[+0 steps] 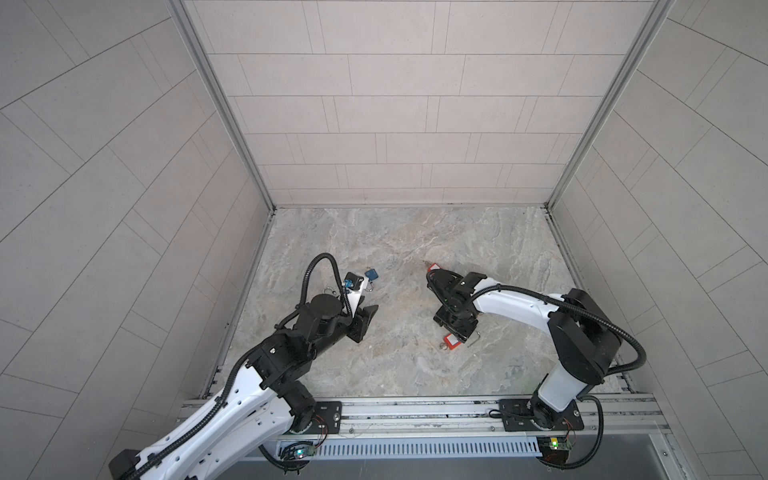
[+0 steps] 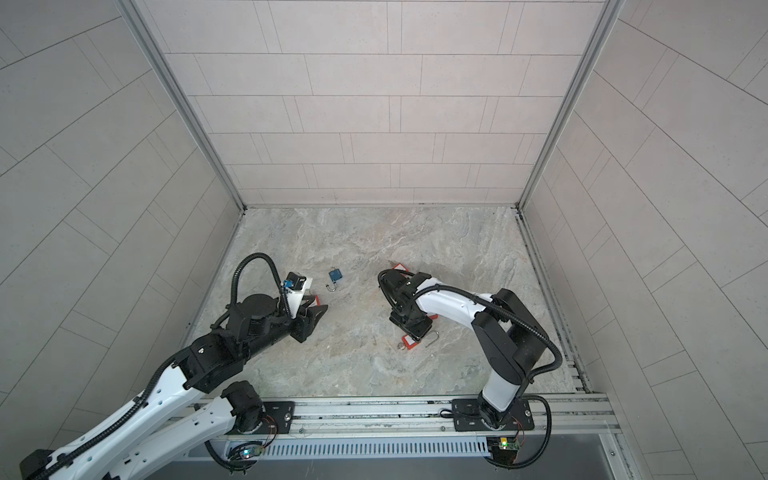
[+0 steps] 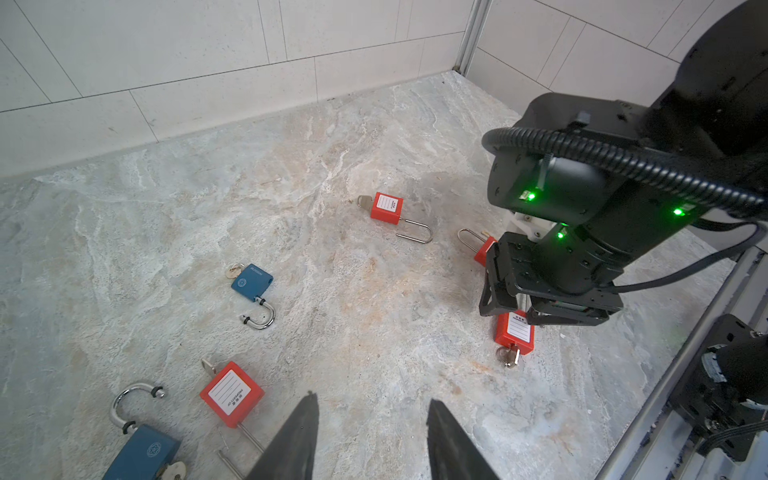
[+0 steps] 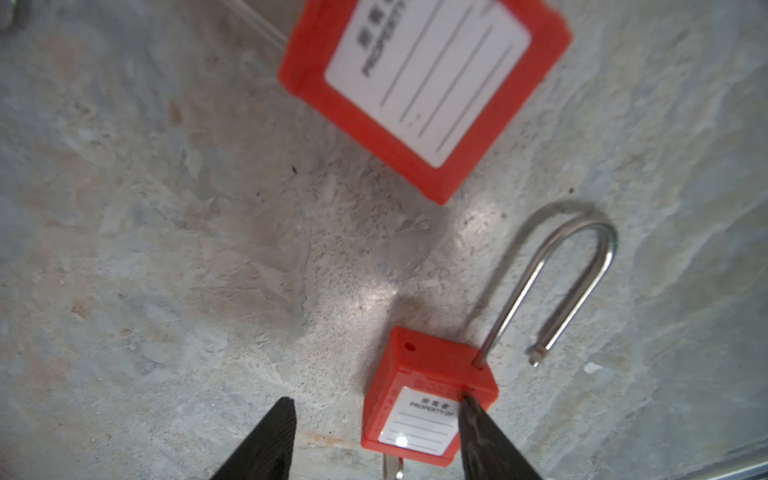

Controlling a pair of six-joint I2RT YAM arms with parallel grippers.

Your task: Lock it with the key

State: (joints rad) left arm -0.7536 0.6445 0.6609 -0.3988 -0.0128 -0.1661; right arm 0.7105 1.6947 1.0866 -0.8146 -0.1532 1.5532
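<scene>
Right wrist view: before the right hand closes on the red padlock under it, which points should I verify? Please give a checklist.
1. Right hand open: ok.
2. Red padlock between its fingers: ok, but off-centre, against one finger.
3. Key in that padlock: ok.
4. Shackle shut: not ok, free end is out.
5. Other red padlock clear of the fingers: ok.
6. Left hand empty: ok.

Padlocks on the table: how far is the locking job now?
Done: nothing clearly; a blue padlock lies open. In hand: the open right gripper is over a red padlock, its shackle swung free, key inserted. Remaining: close it, then the others.
</scene>
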